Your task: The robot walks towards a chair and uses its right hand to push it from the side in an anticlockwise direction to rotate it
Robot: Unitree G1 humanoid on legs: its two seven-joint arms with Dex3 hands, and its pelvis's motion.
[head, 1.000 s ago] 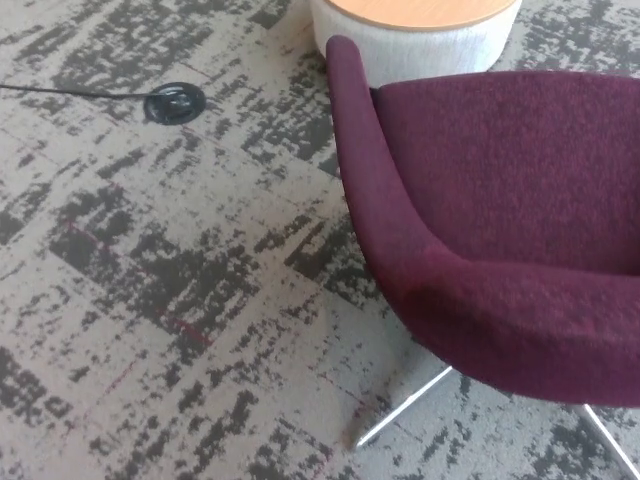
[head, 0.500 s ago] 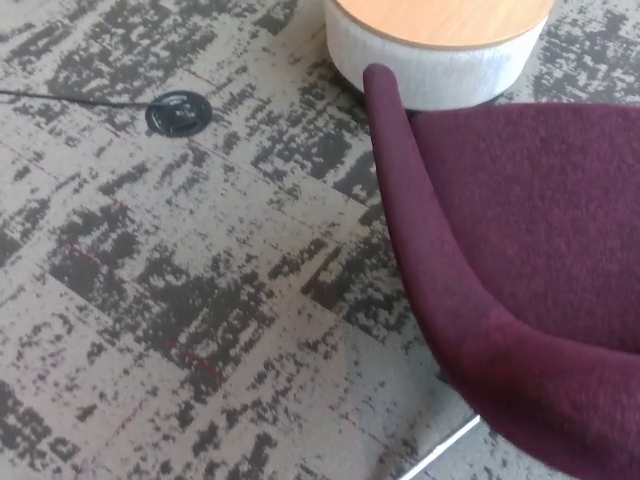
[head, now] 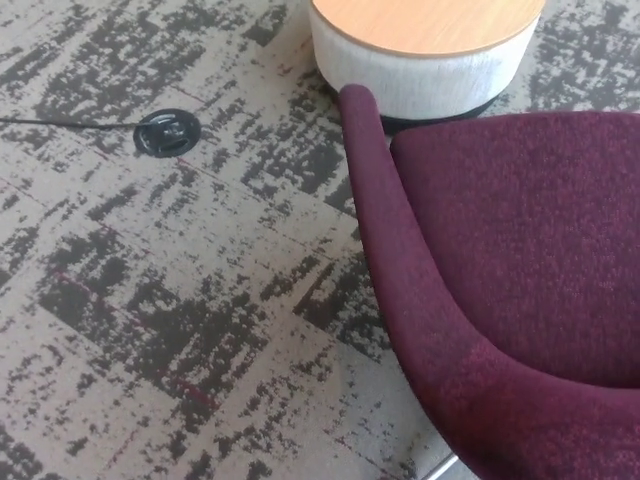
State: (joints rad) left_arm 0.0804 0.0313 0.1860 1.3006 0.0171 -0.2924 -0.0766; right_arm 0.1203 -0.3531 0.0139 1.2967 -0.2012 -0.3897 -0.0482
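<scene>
While the head view looks down on the floor, no part of the robot appears in it: neither the left nor the right hand shows, so how far either is open, and what either holds or touches, cannot be told

The chair [head: 520,300], upholstered in dark purple fabric, fills the right and lower right of the view and runs off the right and bottom edges. Its curved side wall rises as a thick padded rim from a rounded tip near the top centre and sweeps down and to the right toward the bottom edge; the seat hollow lies to the right of that rim. At the bottom edge, just below the shell, a short piece of a pale metal leg [head: 440,470] shows against the floor

Beyond the chair, at the top of the view, stands a round table [head: 425,45] with a light wooden top and a pale grey fabric side on a dark base. The rounded tip of the chair's rim lies just in front of the table's lower side; whether the two touch cannot be told

The carpet [head: 150,300] is beige with irregular dark grey blotches and a few thin red flecks. At upper left a round black floor socket [head: 167,132] is set in it, and a thin black cable [head: 60,123] runs from the socket to the left edge
</scene>
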